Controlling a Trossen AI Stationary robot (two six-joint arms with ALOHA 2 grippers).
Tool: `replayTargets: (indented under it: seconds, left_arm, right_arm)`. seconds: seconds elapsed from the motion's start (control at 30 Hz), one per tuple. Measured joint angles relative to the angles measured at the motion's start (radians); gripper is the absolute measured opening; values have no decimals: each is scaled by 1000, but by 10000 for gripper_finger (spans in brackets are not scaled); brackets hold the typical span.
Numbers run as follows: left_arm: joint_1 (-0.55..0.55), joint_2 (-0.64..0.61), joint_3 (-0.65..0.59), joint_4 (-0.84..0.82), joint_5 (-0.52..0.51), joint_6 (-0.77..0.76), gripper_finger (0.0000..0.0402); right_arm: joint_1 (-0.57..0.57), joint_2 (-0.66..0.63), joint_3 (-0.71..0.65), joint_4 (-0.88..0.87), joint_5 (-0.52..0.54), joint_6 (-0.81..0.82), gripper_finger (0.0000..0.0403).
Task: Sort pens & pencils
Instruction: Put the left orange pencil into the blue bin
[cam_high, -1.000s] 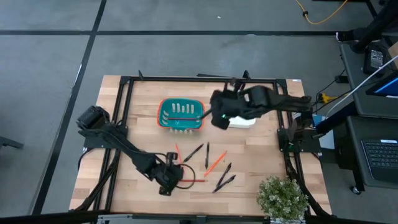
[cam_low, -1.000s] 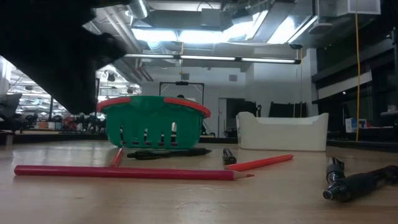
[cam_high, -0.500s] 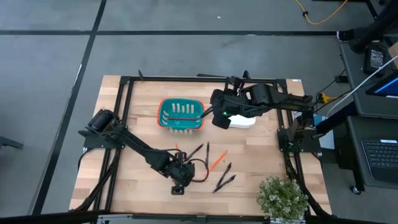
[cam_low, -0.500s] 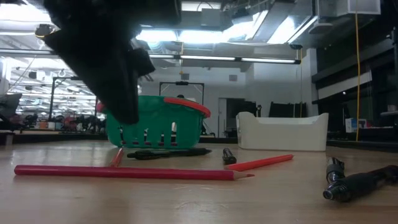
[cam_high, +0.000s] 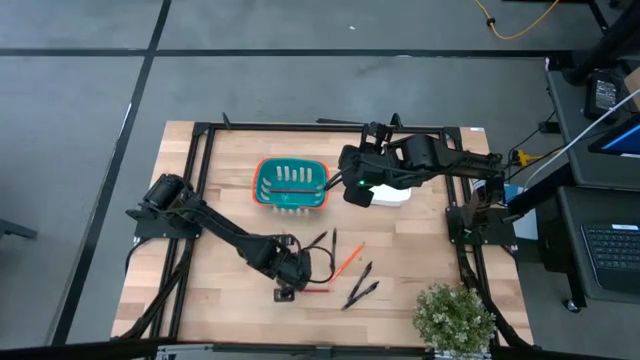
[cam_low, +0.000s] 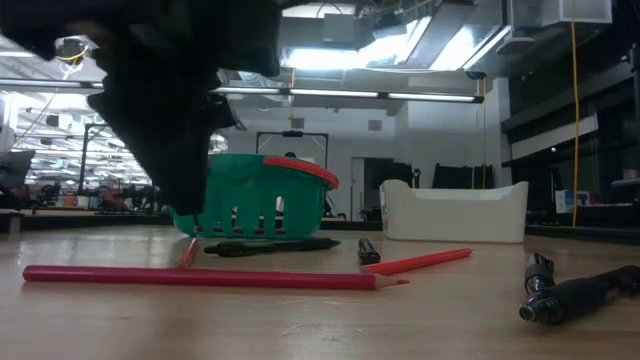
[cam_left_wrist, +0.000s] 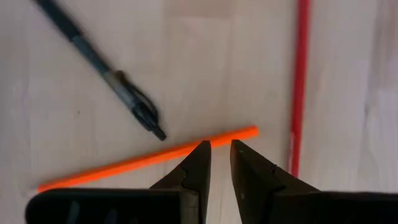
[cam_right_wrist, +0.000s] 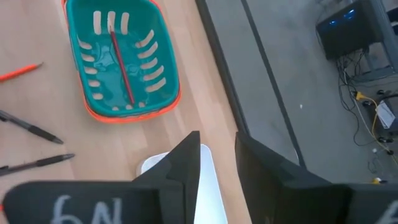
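Fingers (cam_left_wrist: 220, 149) of the left gripper narrowly parted above slim orange pencil (cam_left_wrist: 146, 158) on smooth wood

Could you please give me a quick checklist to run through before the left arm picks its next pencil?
1. Left gripper above an orange pencil: ok.
2. Fingers parted with a narrow gap: ok.
3. Nothing held between them: ok.
4. Black pen apart from that pencil: ok.
5. Teal basket already holds one red pencil: ok.
6. Right gripper waits near the white bin, away from the pile: ok.
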Motion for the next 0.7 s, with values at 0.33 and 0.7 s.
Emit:
replayTargets:
  seconds: [0.33, 0.7]
  left_arm:
    - [-22, 0, 0, -98, -40, 374, 56]
    - [36, 2, -4, -131, -76, 675, 56]
  right_arm:
    - [0, 0, 0, 0, 0, 5, 102]
    - [0, 0, 0, 0, 0, 8, 102]
